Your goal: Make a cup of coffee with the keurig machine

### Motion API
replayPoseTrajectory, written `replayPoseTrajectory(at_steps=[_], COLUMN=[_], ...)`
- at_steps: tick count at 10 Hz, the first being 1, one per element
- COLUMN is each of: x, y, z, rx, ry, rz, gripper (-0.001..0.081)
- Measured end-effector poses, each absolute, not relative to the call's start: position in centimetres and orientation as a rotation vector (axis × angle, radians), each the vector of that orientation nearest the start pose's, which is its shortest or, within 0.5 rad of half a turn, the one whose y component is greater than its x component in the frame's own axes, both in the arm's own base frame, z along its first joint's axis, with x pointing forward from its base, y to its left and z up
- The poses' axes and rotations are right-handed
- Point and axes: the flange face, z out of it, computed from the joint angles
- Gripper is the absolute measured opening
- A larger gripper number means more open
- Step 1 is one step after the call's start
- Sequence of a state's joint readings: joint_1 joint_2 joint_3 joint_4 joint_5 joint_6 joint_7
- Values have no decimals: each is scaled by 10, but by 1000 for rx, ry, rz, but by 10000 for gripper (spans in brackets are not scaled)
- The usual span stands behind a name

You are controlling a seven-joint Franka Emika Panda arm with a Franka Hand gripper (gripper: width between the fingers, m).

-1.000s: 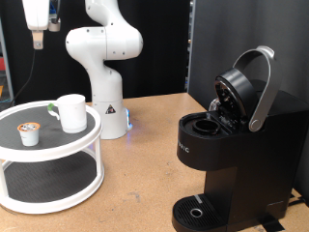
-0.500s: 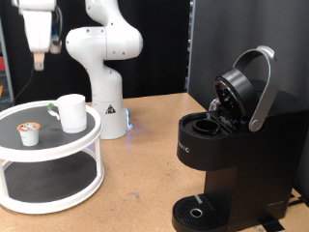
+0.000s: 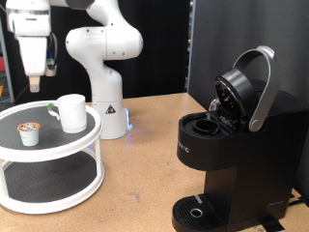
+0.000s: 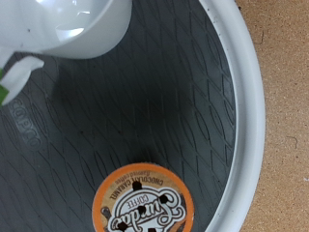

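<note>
Exterior view: fingers (image 3: pixel 34 85) above pod (image 3: pixel 30 133).

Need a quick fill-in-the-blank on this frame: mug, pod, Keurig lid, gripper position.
1. The keurig machine has its lid ____.
2. The cup and the pod stand on the ____ tier of the round white stand.
3. The gripper hangs ____ the stand, with nothing between its fingers.
4. The pod's top is coloured ____.

Missing words: open; top; above; orange
</note>
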State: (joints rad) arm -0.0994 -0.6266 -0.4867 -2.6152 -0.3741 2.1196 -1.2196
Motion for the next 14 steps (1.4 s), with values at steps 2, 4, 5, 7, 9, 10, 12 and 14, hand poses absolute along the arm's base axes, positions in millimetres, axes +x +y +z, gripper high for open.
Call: replayPoseTrajectory(at_steps=[2, 4, 5, 7, 9, 10, 12, 14], x=[304, 307, 310, 316, 322, 324, 324, 322], y=[-234, -240, -240, -241, -239, -237, -235, -233], z=[424, 412, 406, 392, 374, 365, 349, 336], rx=[-2931, -2936, -2941, -2952, -2963, -2967, -2966, -2964], ry=[-1390, -1374, -1361, -1341, -1384, -1406, -1449, -1473], rz=[-77, -71, -56, -34, -32, -37, -59, -57], gripper=[802, 802, 802, 802, 802, 802, 802, 802])
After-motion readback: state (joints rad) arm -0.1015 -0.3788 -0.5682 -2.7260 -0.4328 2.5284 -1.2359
